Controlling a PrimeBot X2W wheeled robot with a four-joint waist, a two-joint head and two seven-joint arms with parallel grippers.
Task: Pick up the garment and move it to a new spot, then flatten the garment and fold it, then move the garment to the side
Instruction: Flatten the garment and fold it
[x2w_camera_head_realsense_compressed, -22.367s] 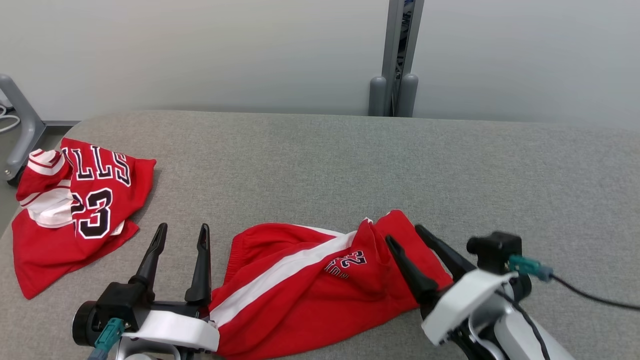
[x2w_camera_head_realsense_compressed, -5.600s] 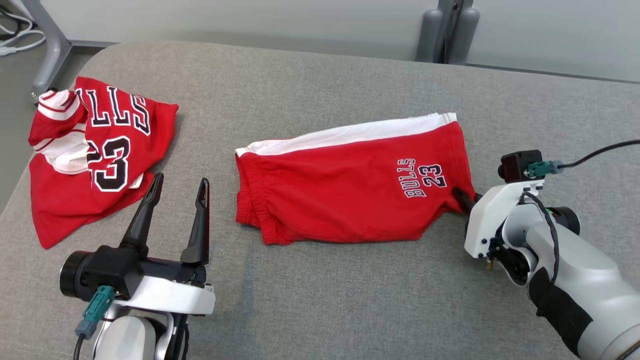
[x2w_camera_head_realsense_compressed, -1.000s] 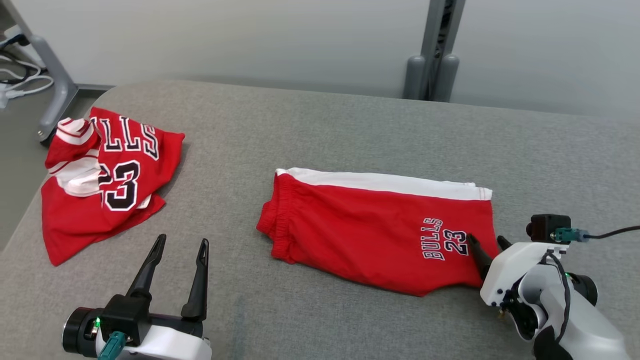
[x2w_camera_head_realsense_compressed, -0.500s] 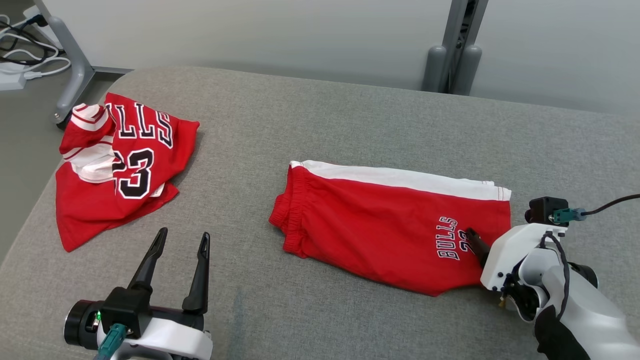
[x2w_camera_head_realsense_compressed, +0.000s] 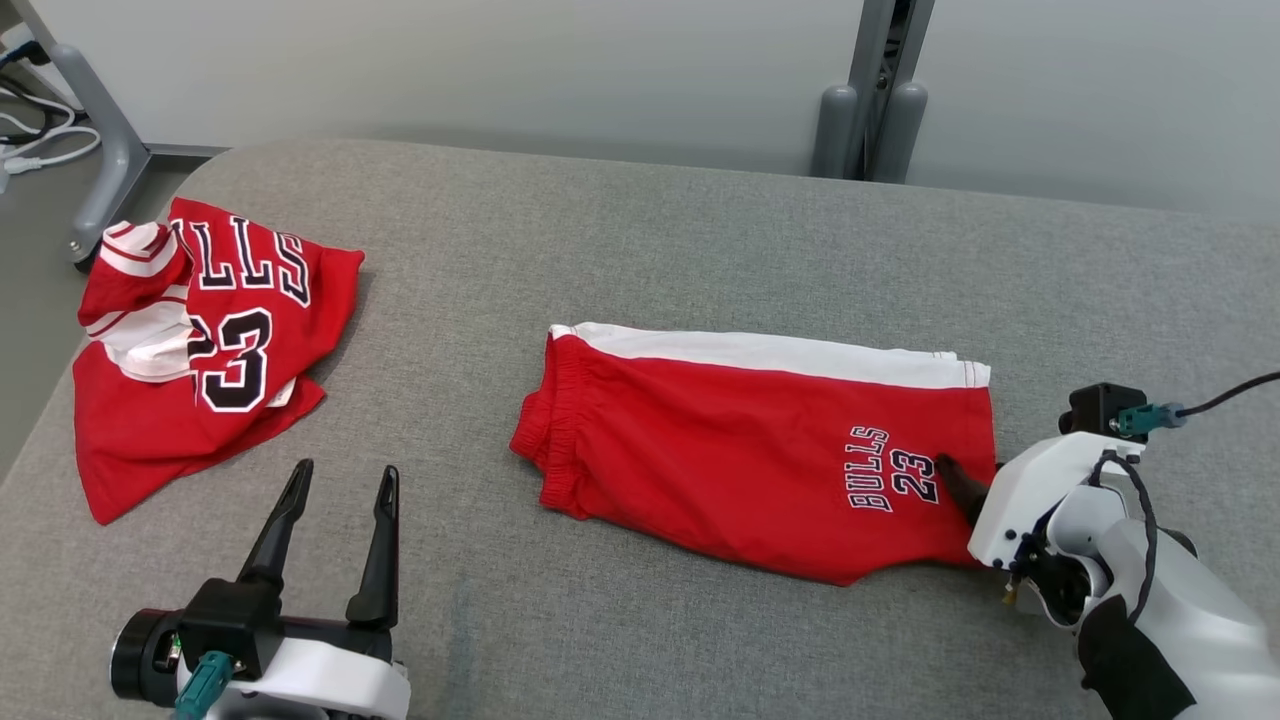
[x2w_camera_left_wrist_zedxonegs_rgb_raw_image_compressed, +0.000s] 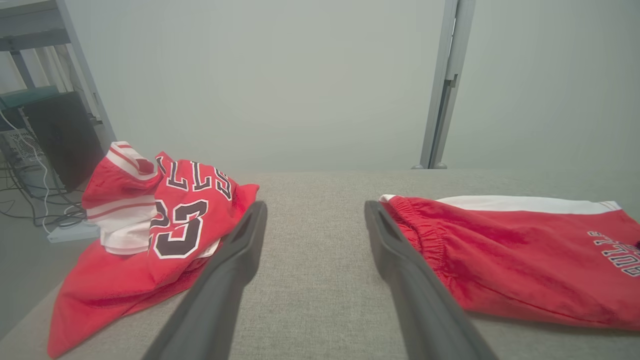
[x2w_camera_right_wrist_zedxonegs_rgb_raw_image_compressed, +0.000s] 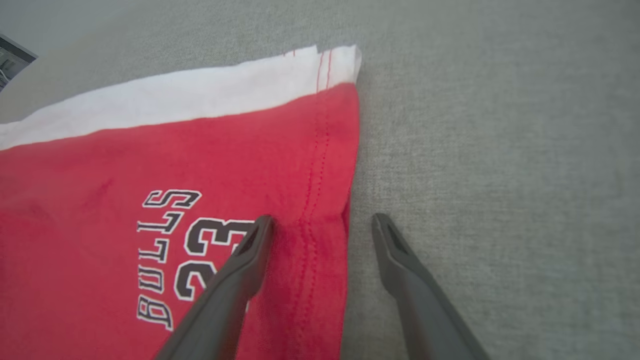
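Red shorts (x2w_camera_head_realsense_compressed: 740, 470) lettered "BULLS 23" lie flat near the middle of a grey fabric-covered surface (x2w_camera_head_realsense_compressed: 640, 230). The elastic waistband points to 9 o'clock and the leg hem to 3 o'clock, with a white stripe along the far, 12 o'clock edge.

At 4 o'clock the robot's right end effector (x2w_camera_right_wrist_zedxonegs_rgb_raw_image_compressed: 322, 219) is spread wide astride that hem. One dark finger lies over the red cloth beside the number, the other over the bare surface just past the edge, and no cloth is pinched between them. Whether the fingers press down cannot be told.

At 7 o'clock the left end effector (x2w_camera_head_realsense_compressed: 344, 468) is also spread and holds nothing, well apart from the shorts.

A crumpled red jersey (x2w_camera_head_realsense_compressed: 200, 350) numbered 23 sits at 10 o'clock by the surface's rim. A grey post (x2w_camera_head_realsense_compressed: 870, 90) rises behind at 1 o'clock.
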